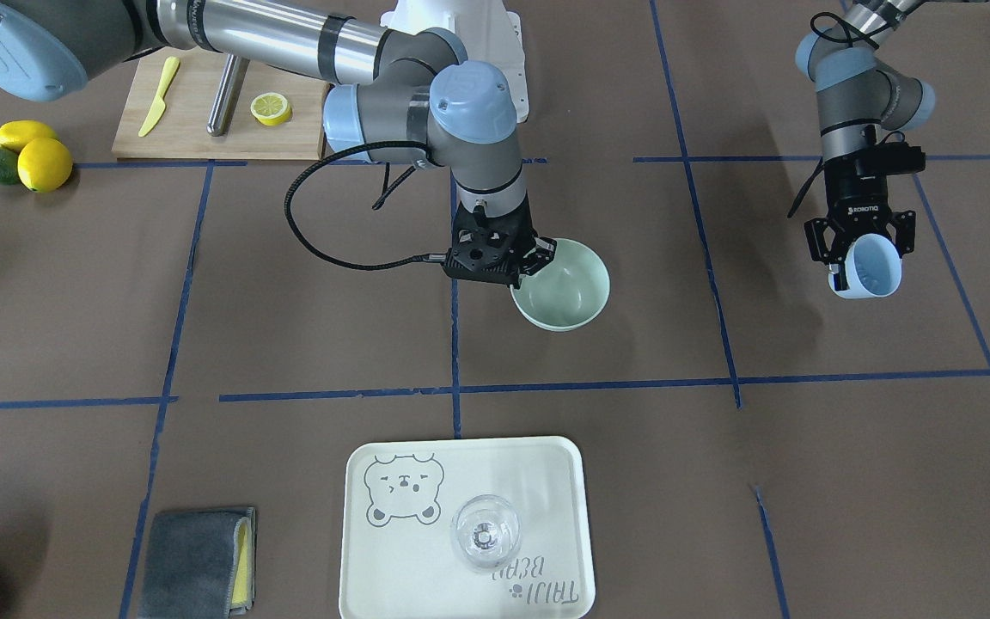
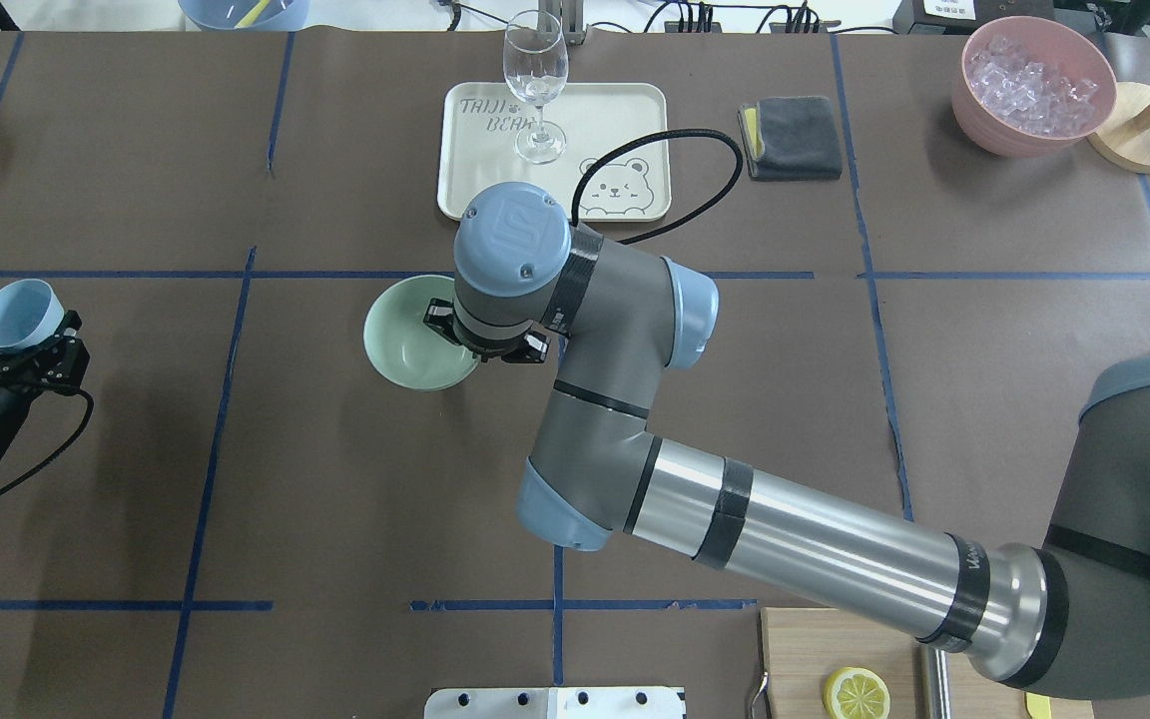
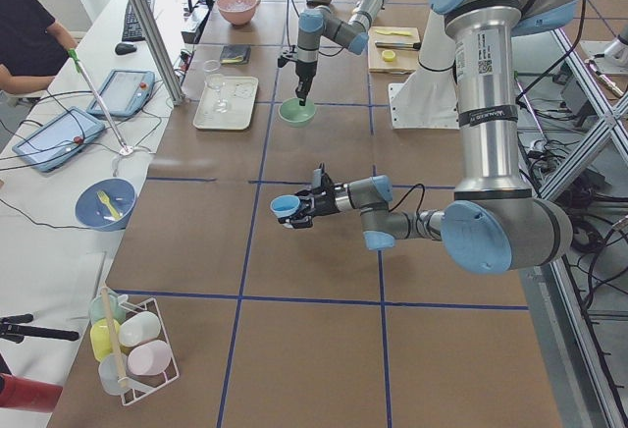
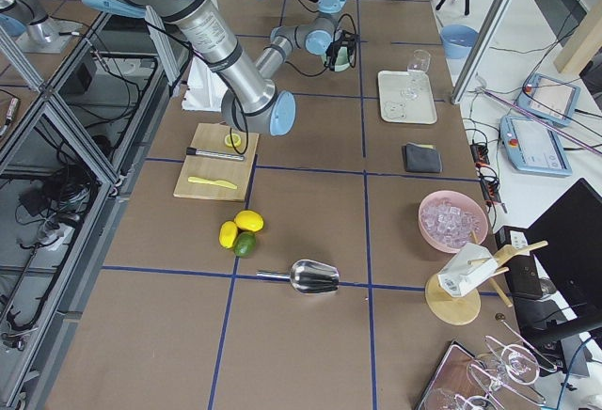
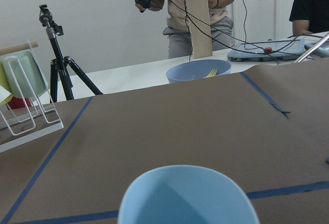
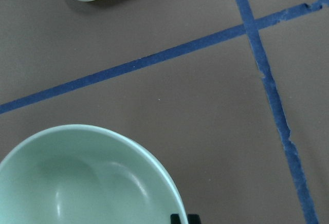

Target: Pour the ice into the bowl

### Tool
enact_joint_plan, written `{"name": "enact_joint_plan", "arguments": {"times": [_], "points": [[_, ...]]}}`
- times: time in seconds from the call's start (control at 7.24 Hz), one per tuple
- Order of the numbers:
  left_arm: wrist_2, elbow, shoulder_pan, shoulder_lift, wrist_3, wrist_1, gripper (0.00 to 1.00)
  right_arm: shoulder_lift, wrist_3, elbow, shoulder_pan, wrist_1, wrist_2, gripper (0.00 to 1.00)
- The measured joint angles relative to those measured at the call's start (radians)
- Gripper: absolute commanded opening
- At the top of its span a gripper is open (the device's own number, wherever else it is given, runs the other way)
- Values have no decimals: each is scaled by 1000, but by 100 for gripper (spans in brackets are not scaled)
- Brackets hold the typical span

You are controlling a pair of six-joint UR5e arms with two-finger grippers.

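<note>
My left gripper (image 1: 863, 251) is clenched around a blue cup (image 1: 871, 273) and holds it roughly upright above the table, far out on my left side. The ice should be in this cup. In the left wrist view I see only the pale inner wall near the rim, so I cannot confirm it; maybe the cubes sit lower. The bowl (image 1: 571, 299) is held just above the table near the centre. My right gripper (image 1: 540, 256) grasps its rim on the bowl's right side.

The relation that matters is this: the bowl lies to the right of the cup, well apart, with one blue tape line (image 2: 221, 419) between them. The left arm carries the load, so I judge it must travel sideways to the right until the cup's rim is over the open part of the bowl, and then tip. The right wrist hangs over the bowl's right edge, so the free approach is from the left. The whitish ice in the pink container (image 2: 979, 125) is far off on the right and is not for this pour.
</note>
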State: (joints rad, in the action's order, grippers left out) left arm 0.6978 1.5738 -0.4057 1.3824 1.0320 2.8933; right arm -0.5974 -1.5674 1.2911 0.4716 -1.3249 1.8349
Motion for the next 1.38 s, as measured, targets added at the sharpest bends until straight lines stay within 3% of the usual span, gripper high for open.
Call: {"name": "enact_joint_plan", "arguments": {"times": [0.14, 0.41, 0.55, 0.97, 1.1, 1.38], "points": [[8, 47, -1, 0, -4, -1, 0, 13, 0, -22, -24, 11, -13, 0], [68, 139, -2, 2, -6, 0, 0, 21, -6, -32, -59, 18, -22, 84], [99, 170, 0, 6, -25, 0, 0, 21, -11, -33, -65, 21, -23, 100], [121, 205, 4, 45, -272, -9, 0, 0, -20, 1, -22, 59, -18, 100], [105, 214, 6, 84, -346, -17, 0, -50, -19, 68, 1, 61, -12, 100], [-23, 229, 36, 180, -396, -129, 0, -191, -12, 232, 58, 61, 33, 100]]}}
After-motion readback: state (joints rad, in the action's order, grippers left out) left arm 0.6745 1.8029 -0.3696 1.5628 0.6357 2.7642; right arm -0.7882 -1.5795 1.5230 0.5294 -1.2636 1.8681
